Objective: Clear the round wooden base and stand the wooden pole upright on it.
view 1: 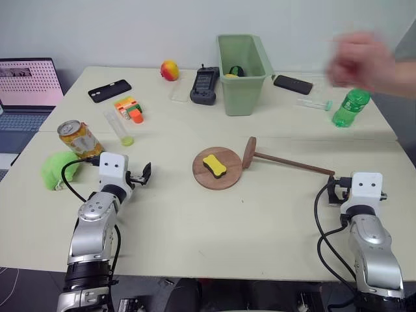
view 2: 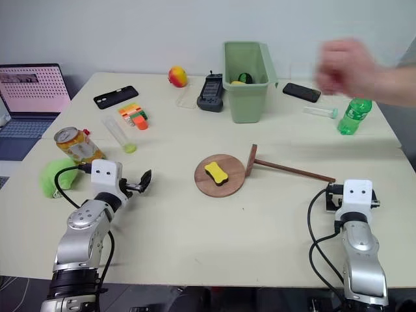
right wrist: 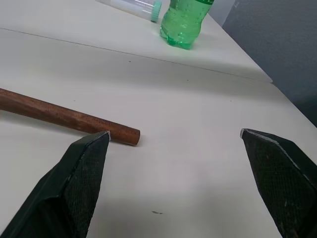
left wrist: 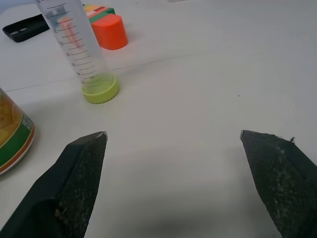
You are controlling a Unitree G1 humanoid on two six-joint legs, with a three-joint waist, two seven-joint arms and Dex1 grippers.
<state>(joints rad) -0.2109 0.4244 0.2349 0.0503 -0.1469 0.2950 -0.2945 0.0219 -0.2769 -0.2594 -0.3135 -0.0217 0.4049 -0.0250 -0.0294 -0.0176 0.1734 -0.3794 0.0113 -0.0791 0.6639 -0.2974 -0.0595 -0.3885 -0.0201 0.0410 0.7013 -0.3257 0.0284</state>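
Note:
The round wooden base (view 1: pixel 205 178) lies flat at the middle of the table, with a yellow bone-shaped block (view 1: pixel 214 164) resting on it. Just right of it lies the wooden pole (view 1: pixel 292 163), its end disc (view 1: pixel 249 153) tipped up against the base's rim and its rod running right. The rod's free end (right wrist: pixel 124 134) stops just in front of my right gripper (view 1: pixel 333 188), which is open and holds nothing. My left gripper (view 1: pixel 144 173) is open too, well left of the base, with bare table between its fingers (left wrist: pixel 84 163).
A person's hand (view 1: pixel 361 62) hovers over the far right, above a green bottle (view 1: pixel 350 107). A green bin (view 1: pixel 242 65) stands behind the base. A can (view 1: pixel 78 138), a plastic tube (view 1: pixel 118 127) and a green soft lump (view 1: pixel 58 169) sit near my left arm. A laptop (view 1: pixel 26 84) is far left.

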